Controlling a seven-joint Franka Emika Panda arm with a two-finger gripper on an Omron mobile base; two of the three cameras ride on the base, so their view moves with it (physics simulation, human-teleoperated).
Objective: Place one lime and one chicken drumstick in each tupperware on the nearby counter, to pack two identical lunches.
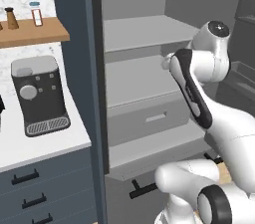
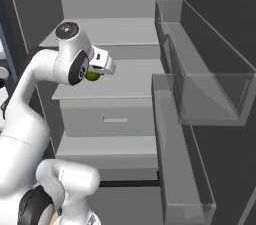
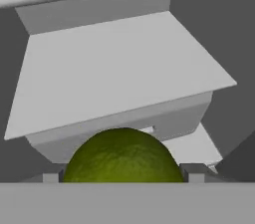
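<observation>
- Lime (image 3: 122, 156) sits right between the gripper's (image 2: 96, 71) two fingers, so close to the hand camera that it looks huge.
- The jaws stand wide, one on each side of the lime. They seem to be holding it, since it hangs in the air with no shelf touching it.
- In the right base view the lime peeks out green just under the white hand, in front of the open fridge.
- The lime is round, so it has no long way to line up.
- The arm is bent up high. Its hand reaches level toward the middle shelf (image 2: 125, 81) of the fridge.
- The counter (image 1: 40, 143) is off to the left, with a coffee machine (image 1: 40, 96) on it. No tub can be seen from here.
- My guess: the arm must pull back out of the fridge and swing left to carry the lime to a tub.
</observation>
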